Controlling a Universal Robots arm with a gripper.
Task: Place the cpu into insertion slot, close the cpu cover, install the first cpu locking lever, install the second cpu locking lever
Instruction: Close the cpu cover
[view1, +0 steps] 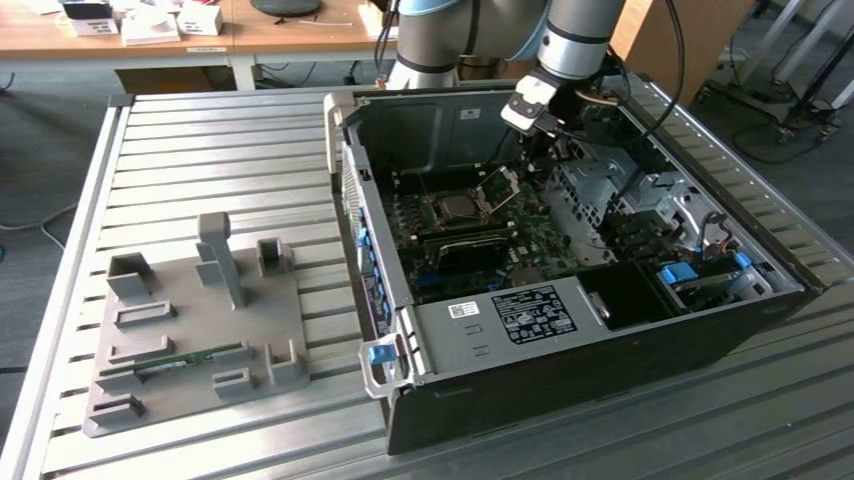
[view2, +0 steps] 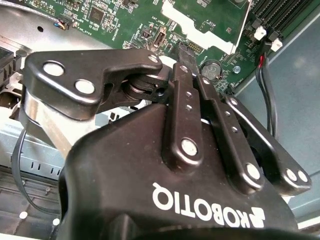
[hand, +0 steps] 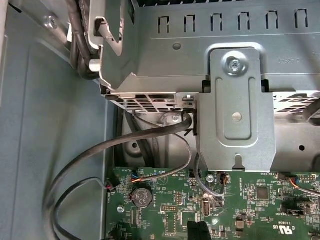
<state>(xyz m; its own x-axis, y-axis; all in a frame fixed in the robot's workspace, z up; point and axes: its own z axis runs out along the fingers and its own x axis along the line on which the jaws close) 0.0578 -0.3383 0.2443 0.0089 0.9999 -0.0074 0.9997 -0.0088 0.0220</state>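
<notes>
one slatted metal surface, dull silver, ribbed in long parallel strips. on it, one open black computer case, boxy sheet steel, lying on its side with the inside facing up, toward the exterior view's right. one grey fixture tray, matte plastic look, with upright posts and small pockets, toward the exterior view's left, just beside the case. one narrow green circuit strip lies in it. one arm, smooth grey round tube, comes down over the case's far edge. one green circuit board lies flat on the case floor, speckled with small parts. in the first wrist view, one grey stamped-steel bracket, flat with bent edges, with one cross-head screw. at least two grey rubbery cables curve down to the board. one hand, matte black hinged links with shiny silver pins. in the exterior view it hangs inside the case near the far wall, above the board. cannot tell how far open it is or whether it has hold of anything. one cpu cover, thin silvery frame plate, tilted up open beside the insertion slot. one cpu, flat square, silver-grey top, lies in that slot. one round shiny coin cell.
</notes>
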